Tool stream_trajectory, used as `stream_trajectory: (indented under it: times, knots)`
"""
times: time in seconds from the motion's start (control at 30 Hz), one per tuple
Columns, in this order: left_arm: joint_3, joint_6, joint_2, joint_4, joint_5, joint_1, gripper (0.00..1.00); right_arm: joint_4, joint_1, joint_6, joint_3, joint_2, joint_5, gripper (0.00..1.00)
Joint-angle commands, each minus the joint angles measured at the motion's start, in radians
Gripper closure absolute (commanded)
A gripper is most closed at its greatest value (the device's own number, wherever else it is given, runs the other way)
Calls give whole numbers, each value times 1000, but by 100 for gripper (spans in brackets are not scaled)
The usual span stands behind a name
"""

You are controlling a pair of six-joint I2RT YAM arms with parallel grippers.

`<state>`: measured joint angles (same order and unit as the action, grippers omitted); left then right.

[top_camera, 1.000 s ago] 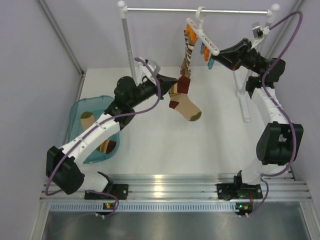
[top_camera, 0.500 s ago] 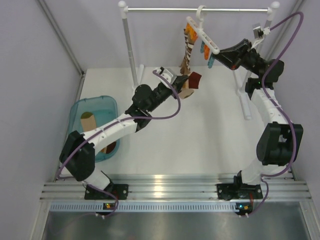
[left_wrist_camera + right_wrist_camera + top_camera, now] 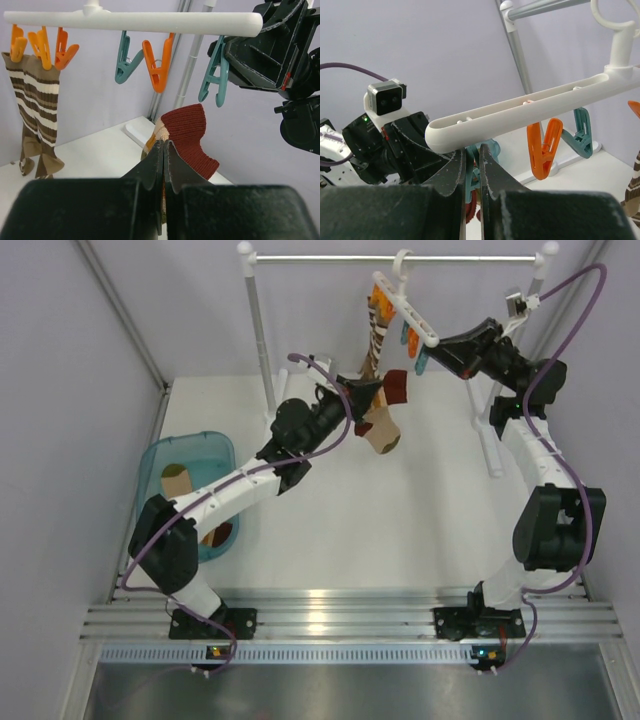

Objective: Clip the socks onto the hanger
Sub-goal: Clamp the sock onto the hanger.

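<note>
Reaching farther toward twelve o'clock than a second ago, the left gripper is clamping a tan ankle sock with a maroon cuff, lifting it beneath the slim white plastic hanger bar, whose long axis is running nine to three. At one o'clock, the right gripper is pinching the end teal plastic clip, the sock's likely destination.

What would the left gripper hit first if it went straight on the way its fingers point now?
Probably the teal clip at the end of the hanger, which the right gripper holds. The sock in its fingers would arrive first. Depth is unclear, so it might pass beside that clip.
</note>
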<state>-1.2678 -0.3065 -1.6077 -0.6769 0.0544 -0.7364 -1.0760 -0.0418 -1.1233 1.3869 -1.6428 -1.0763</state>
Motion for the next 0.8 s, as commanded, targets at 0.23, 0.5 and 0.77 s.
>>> stream_trajectory:
  times: [0.23,0.5,0.77]
  knots:
    - [-56,-121,-35,-53,32,-4,100,7,20,2,0,12,41,100]
    - [-82,-264,-52,-36,61,-3,100,1,22,5,1,8,38,100]
    - [-100,-339,-73,-27,59,2,100,1,25,3,8,6,38,100]
